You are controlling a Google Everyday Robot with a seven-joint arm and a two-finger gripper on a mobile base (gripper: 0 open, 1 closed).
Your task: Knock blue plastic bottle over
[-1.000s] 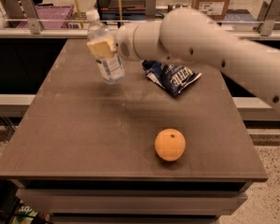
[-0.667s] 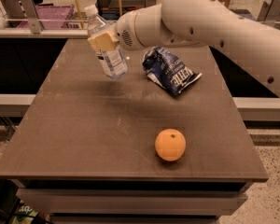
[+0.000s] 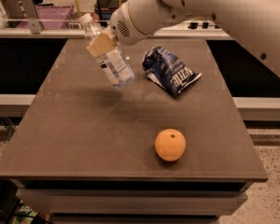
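The blue plastic bottle [image 3: 113,62] leans hard over the far left part of the table [image 3: 84,139], its white cap thrown up and to the left and its base swung down toward the near right. A second ago it stood almost upright in much the same spot, so the tilt has grown quickly. The gripper [image 3: 101,43] is against the bottle's upper part, just below the cap, at the end of the white arm [image 3: 214,8] reaching in from the right. It is clamped on the bottle, but I cannot tell whether the base still touches the top. By my reckoning the knock is well under way but unfinished, since the bottle is not yet lying on its side. The dark brown tabletop is flat and matt, with a soft shadow under the bottle. A dark blue snack bag [image 3: 170,71] lies just right of the bottle, and an orange [image 3: 170,144] sits well apart near the front edge. Behind are a purple crate [image 3: 49,15] and a speckled floor.
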